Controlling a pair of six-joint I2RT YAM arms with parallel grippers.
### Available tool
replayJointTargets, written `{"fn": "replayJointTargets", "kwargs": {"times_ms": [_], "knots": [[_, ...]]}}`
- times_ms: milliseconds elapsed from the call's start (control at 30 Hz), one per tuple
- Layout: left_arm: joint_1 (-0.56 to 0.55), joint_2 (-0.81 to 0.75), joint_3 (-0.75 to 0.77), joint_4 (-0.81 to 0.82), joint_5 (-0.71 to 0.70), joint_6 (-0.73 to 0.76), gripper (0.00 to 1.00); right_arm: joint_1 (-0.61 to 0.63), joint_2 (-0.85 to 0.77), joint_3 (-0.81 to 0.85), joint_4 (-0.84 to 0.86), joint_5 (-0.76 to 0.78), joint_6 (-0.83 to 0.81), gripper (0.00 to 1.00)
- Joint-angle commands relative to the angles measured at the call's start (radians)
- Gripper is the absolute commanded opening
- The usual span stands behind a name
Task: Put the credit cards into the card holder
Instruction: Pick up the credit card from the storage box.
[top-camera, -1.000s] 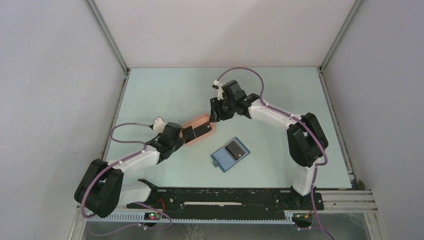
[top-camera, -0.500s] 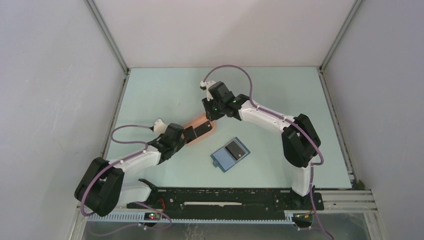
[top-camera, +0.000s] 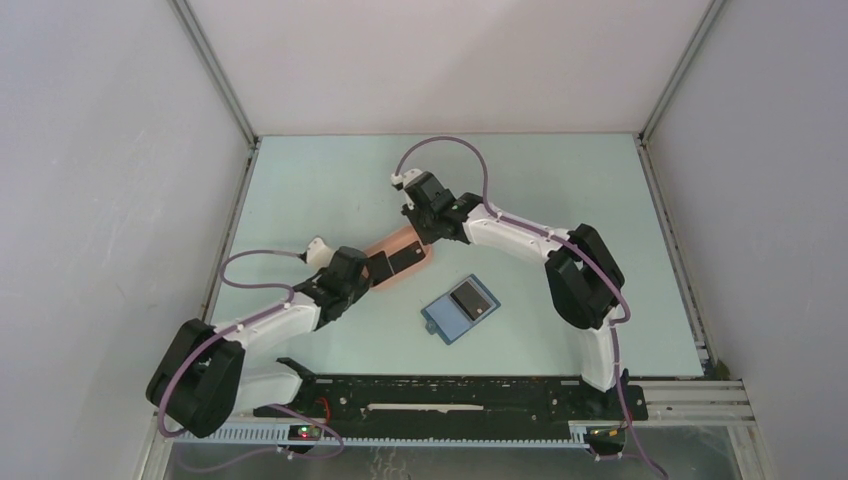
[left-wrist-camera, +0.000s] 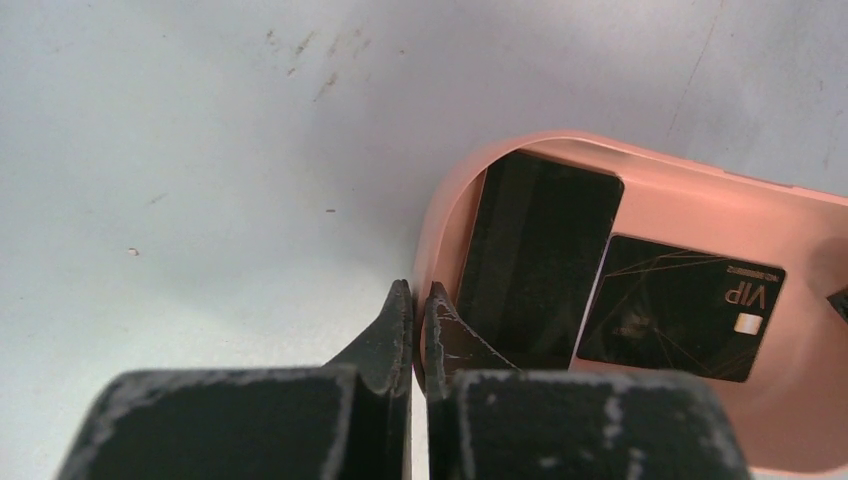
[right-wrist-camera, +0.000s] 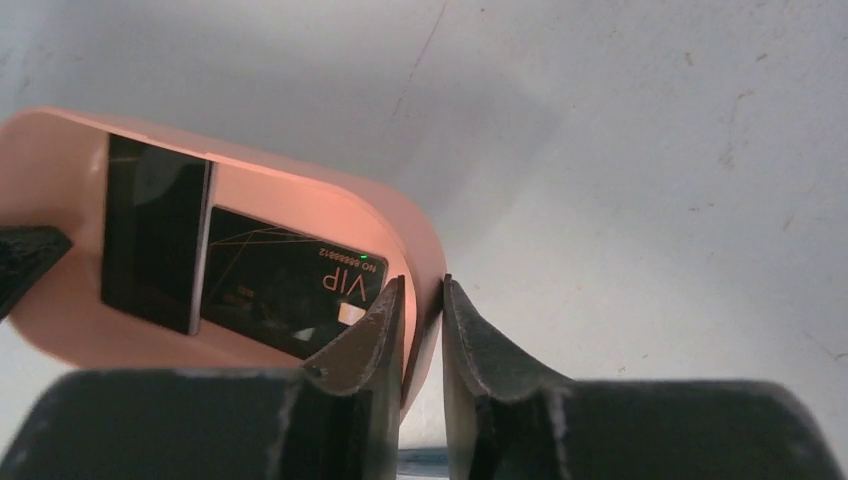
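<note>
Two black credit cards lie side by side in a pink oval tray (left-wrist-camera: 700, 190): one with a stripe (left-wrist-camera: 540, 260), one marked VIP (left-wrist-camera: 680, 305). The right wrist view shows the same striped card (right-wrist-camera: 155, 235) and VIP card (right-wrist-camera: 285, 285). My left gripper (left-wrist-camera: 420, 295) is shut on the tray's near-left rim. My right gripper (right-wrist-camera: 422, 285) straddles the opposite rim (right-wrist-camera: 410, 225), one finger inside and one outside, with a narrow gap still showing. The blue card holder (top-camera: 458, 308) lies flat in front of the tray, a dark rectangle on its top.
From above, the tray (top-camera: 395, 245) sits mid-table between my left gripper (top-camera: 375, 268) and right gripper (top-camera: 425, 238). Grey walls close in the table on three sides. The arms' black base rail (top-camera: 450, 395) runs along the near edge.
My right gripper has turned at the tray's far end, and its jaws have narrowed around the rim. The left arm, tray and card holder have stayed put.
</note>
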Motion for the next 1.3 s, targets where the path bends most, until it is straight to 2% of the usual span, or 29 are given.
{"fn": "replayJointTargets", "kwargs": {"times_ms": [0, 33, 100, 267, 367, 467, 533, 667, 733, 900, 1033, 1267], "knots": [[-0.010, -0.047, -0.024, 0.079, -0.023, -0.019, 0.01, 0.009, 0.004, 0.027, 0.012, 0.055, -0.051, 0.11], [-0.010, -0.052, -0.027, 0.087, -0.016, -0.010, 0.04, 0.009, 0.001, 0.023, 0.029, 0.063, -0.080, 0.05], [-0.009, -0.068, -0.030, 0.094, -0.004, 0.010, 0.14, 0.009, -0.007, 0.014, 0.063, 0.082, -0.113, 0.00], [-0.009, -0.172, -0.047, 0.102, 0.023, 0.124, 0.42, 0.013, -0.041, -0.029, 0.192, 0.087, -0.228, 0.00], [-0.005, -0.297, -0.093, 0.130, 0.052, 0.236, 0.63, 0.016, -0.053, -0.051, 0.245, 0.053, -0.316, 0.00], [0.006, -0.459, -0.152, 0.202, 0.118, 0.369, 0.84, 0.015, -0.056, -0.036, 0.220, -0.009, -0.387, 0.00], [0.026, -0.545, -0.184, 0.258, 0.213, 0.467, 0.93, 0.015, -0.060, -0.032, 0.200, -0.055, -0.407, 0.00], [0.062, -0.585, -0.183, 0.341, 0.491, 0.615, 0.95, 0.006, -0.044, 0.010, 0.090, -0.225, -0.444, 0.00], [0.065, -0.553, -0.155, 0.345, 0.590, 0.666, 0.95, 0.000, -0.034, 0.029, 0.040, -0.301, -0.464, 0.00], [0.071, -0.414, -0.104, 0.427, 0.815, 0.687, 0.95, -0.012, -0.023, 0.039, 0.029, -0.351, -0.467, 0.00], [0.072, -0.297, -0.058, 0.416, 0.845, 0.665, 0.95, -0.013, -0.024, 0.041, 0.028, -0.358, -0.461, 0.00], [0.071, -0.214, 0.025, 0.291, 0.746, 0.692, 0.95, -0.010, -0.025, 0.039, 0.031, -0.357, -0.455, 0.00]]}}
